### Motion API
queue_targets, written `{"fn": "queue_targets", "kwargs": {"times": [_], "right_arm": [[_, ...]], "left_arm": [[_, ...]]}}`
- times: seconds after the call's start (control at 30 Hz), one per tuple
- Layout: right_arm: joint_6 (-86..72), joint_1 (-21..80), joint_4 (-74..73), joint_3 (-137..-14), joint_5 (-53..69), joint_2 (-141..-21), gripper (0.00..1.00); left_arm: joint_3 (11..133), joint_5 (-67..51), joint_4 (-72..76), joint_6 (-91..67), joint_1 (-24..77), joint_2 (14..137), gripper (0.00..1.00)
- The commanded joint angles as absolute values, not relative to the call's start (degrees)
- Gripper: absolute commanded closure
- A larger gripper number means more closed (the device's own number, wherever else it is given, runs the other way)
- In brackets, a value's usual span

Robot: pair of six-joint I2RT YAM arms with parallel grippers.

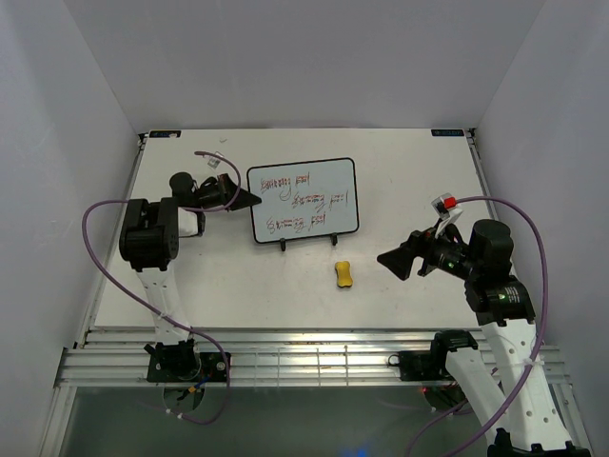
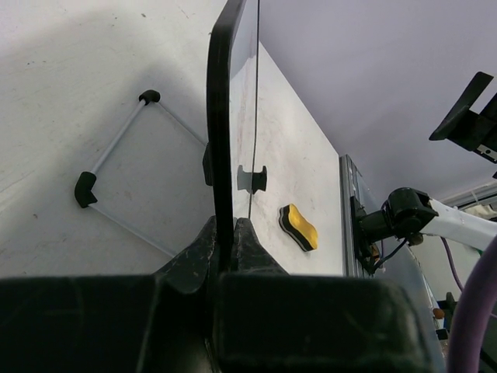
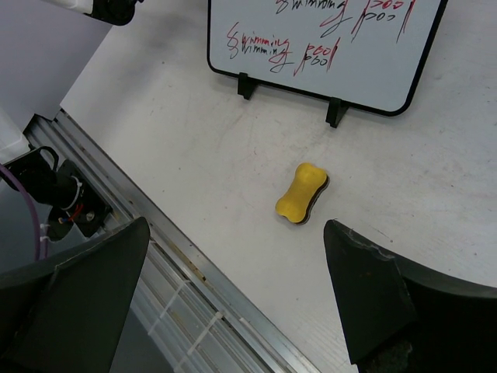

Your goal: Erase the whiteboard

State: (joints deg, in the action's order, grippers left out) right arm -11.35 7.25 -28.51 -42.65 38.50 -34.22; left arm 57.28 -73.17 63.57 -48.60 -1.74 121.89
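The whiteboard [image 1: 303,200] stands upright on its pale grey rod stand [image 2: 116,167] at the table's middle, with red and dark scribbled writing on its face [image 3: 326,47]. My left gripper [image 1: 253,200] is shut on the board's left black frame edge [image 2: 221,116], with the jaws pinching it on both sides [image 2: 225,233]. A small yellow eraser [image 1: 343,274] lies flat on the table in front of the board, and shows in both wrist views [image 2: 299,227] [image 3: 303,193]. My right gripper [image 1: 392,260] is wide open and empty, hovering above the table right of the eraser [image 3: 237,225].
An aluminium rail frame [image 1: 304,357] runs along the table's near edge, also in the right wrist view [image 3: 155,256]. White walls enclose the left, back and right sides. Purple cables [image 1: 95,214] loop from both arms.
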Motion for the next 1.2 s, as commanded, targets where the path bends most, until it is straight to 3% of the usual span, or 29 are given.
{"fn": "queue_targets", "kwargs": {"times": [0.0,0.33,0.57,0.63,0.83,0.97,1.17], "right_arm": [[-10.5,7.6,-27.5,-44.6,37.4,-34.3,0.01],[-11.0,7.6,-25.5,-42.0,36.6,-35.0,0.01],[-14.0,8.6,-26.3,-41.4,27.8,-41.3,0.04],[-15.3,11.0,-26.0,-41.3,23.8,-43.4,0.05],[-24.2,33.0,-23.9,-43.0,2.4,-52.5,0.0],[-29.0,43.4,-22.7,-44.8,-12.2,-60.2,0.06],[-32.1,49.3,-20.7,-47.0,-17.6,-71.9,0.15]], "left_arm": [[59.3,-70.1,64.3,-47.4,-1.4,115.8,1.0],[61.3,-66.7,72.7,-57.4,-0.9,110.7,1.0],[61.7,-62.8,78.7,-66.3,-0.9,104.5,1.0],[61.4,-60.3,72.9,-65.1,-0.9,98.8,1.0],[61.9,-46.6,45.9,-56.3,-0.9,83.2,1.0],[61.1,-41.2,37.6,-54.7,-1.0,72.5,1.0],[59.5,-34.0,28.0,-52.8,-1.1,61.4,1.0]]}}
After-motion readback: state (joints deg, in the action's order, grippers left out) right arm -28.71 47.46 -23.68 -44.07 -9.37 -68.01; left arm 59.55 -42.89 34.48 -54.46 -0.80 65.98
